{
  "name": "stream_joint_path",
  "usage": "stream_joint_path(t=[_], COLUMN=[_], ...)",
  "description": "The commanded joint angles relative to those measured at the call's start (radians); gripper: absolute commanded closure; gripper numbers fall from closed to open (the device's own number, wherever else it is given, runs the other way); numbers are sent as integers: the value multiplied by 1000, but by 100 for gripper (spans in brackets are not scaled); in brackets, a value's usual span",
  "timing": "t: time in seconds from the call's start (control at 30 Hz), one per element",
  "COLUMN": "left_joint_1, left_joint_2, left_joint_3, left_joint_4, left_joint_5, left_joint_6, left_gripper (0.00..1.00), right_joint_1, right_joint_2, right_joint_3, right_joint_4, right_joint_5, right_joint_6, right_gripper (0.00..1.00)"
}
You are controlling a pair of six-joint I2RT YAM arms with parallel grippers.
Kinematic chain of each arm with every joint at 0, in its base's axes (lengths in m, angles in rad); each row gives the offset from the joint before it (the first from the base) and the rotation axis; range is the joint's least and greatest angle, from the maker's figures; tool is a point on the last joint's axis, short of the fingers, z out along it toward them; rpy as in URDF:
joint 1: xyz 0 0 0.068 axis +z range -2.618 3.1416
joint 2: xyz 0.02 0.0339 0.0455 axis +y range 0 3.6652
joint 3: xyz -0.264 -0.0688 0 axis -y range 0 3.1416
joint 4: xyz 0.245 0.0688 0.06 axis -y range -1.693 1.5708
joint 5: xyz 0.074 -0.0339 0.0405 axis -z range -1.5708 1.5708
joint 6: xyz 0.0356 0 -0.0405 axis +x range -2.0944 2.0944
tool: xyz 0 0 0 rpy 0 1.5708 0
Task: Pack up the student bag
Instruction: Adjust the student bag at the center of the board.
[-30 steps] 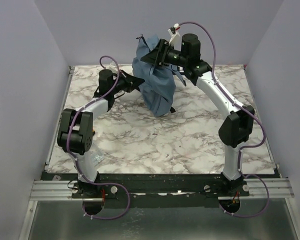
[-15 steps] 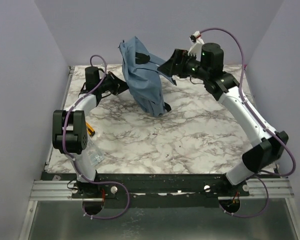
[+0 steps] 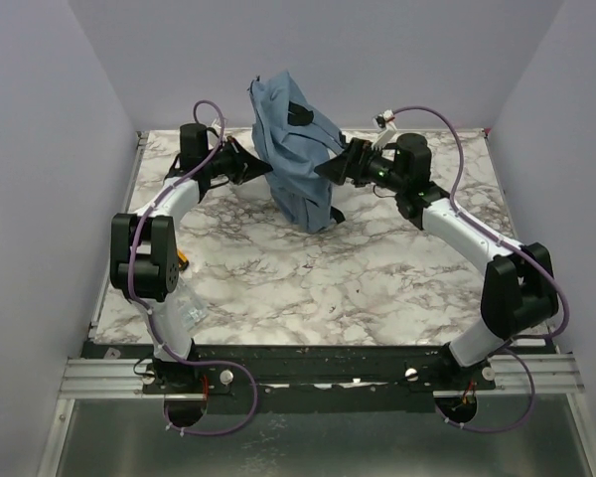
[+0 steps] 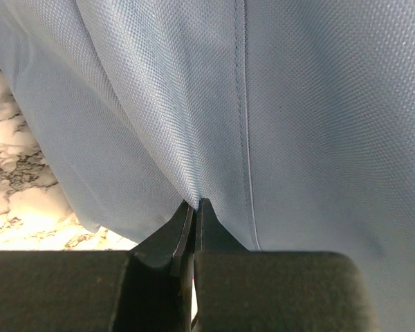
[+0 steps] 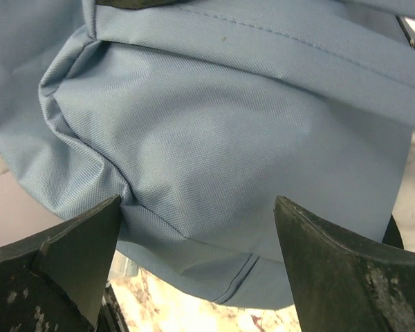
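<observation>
The student bag (image 3: 296, 144), dusty blue with black trim, stands upright at the back middle of the marble table (image 3: 308, 278). My left gripper (image 3: 265, 168) is shut on a pinch of its fabric at the bag's left side; in the left wrist view the blue cloth (image 4: 214, 104) fills the frame above the closed jaws (image 4: 195, 205). My right gripper (image 3: 323, 171) is open at the bag's right side. In the right wrist view its fingers (image 5: 79, 249) flank a bulge of the bag (image 5: 214, 145) without pinching it.
A clear plastic packet (image 3: 187, 310) and a small orange thing (image 3: 183, 262) lie near the left arm's base. Purple walls close in on the table on the left, back and right. Cables loop above both arms.
The right arm dropped and moved in toward the bag's right side with its jaws widening. The left gripper stayed shut on the fabric and the bag shifted upright.
</observation>
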Motion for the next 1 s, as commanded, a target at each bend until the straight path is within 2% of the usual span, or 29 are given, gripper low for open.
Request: stream_joint_path(t=[0.0, 0.1, 0.23, 0.4, 0.5, 0.6, 0.73, 0.83, 0.97], left_joint_1=[-16, -23, -22, 4, 33, 24, 7, 7, 7], left_joint_2=[53, 59, 52, 27, 45, 48, 36, 11, -32], left_joint_3=[75, 95, 115, 155, 160, 156, 150, 141, 138], left_joint_4=[-103, -132, -178, -342, -372, -367, -345, -336, -334], left_joint_5=[-3, 4, -11, -136, -125, -100, -70, -68, -85], left_joint_6=[81, 86, 110, 218, 209, 200, 176, 176, 186], left_gripper=[100, 100, 100, 100, 100, 100, 100, 78, 59], right_joint_1=[0, -8, -18, -31, -34, -34, -36, -35, -35], right_joint_2=[72, 130, 195, 130, 150, 174, 167, 165, 139], right_joint_3=[-37, -55, 33, 95, 139, 126, 104, 174, 260], right_joint_4=[121, 123, 78, -18, -84, -87, -79, -163, -279], right_joint_5=[40, 151, 167, 298, 301, 243, 238, 213, 199], right_joint_6=[-6, 0, -7, -66, -108, -101, -57, -46, -45], right_gripper=[10, 19, 46, 56, 69, 68, 51, 38, 21])
